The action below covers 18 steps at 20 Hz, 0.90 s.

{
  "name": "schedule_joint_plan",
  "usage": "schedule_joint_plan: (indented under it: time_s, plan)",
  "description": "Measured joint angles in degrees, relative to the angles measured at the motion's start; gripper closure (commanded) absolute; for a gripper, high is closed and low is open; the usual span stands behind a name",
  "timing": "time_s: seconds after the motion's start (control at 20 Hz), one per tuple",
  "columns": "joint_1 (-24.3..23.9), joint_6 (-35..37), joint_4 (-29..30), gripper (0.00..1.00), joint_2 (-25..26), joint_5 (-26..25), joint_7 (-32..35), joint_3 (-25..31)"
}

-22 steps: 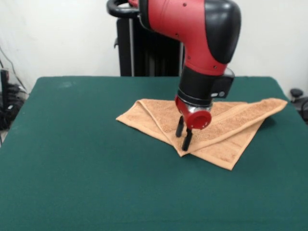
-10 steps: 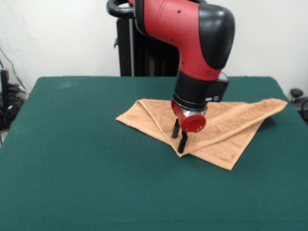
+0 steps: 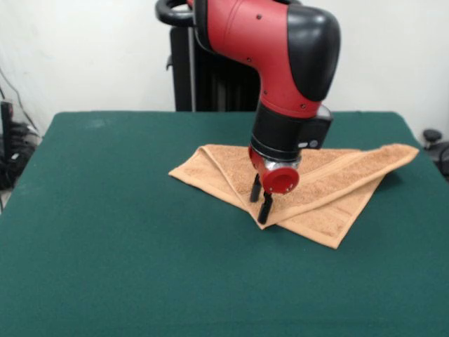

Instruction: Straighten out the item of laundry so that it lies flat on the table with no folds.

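A white wall (image 3: pixel 84 49) is seen behind the scene, with a black pedestal (image 3: pixel 210 77) standing against it at the far side. Dark cables and equipment (image 3: pixel 10 147) are glimpsed at the left edge, and a dark object (image 3: pixel 436 140) at the right edge.

Most of the view is taken up by the table (image 3: pixel 126 253), which is covered in dark green felt-like cloth; faint lighter scuffs are visible near its far left corner.

The red and black arm (image 3: pixel 280 49) is brought down from above over the middle of the table.

The towel (image 3: pixel 330 189), light orange-tan, is laid right of centre on the table, towards the far half. It is folded over itself into a roughly triangular shape, with layered edges meeting at a point at the near left edge and one corner raised slightly at the far right.

The end effector (image 3: pixel 260 201) is placed at the folded point of the towel. Its two black fingers (image 3: pixel 265 208) are seen slightly apart, their tips down at the cloth; whether cloth is pinched between them cannot be told.
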Motion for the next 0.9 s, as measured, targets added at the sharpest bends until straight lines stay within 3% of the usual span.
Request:
schedule_joint_plan:
  time_s: [0.2,0.25,0.9]
  plan:
    - [0.0,0.0,0.0,0.00,0.0,0.0,0.0,0.0]
    - [0.0,0.0,0.0,1.00,0.0,0.0,0.0,-0.1]
    - [0.0,0.0,0.0,1.00,0.0,-0.6,0.0,-0.2]
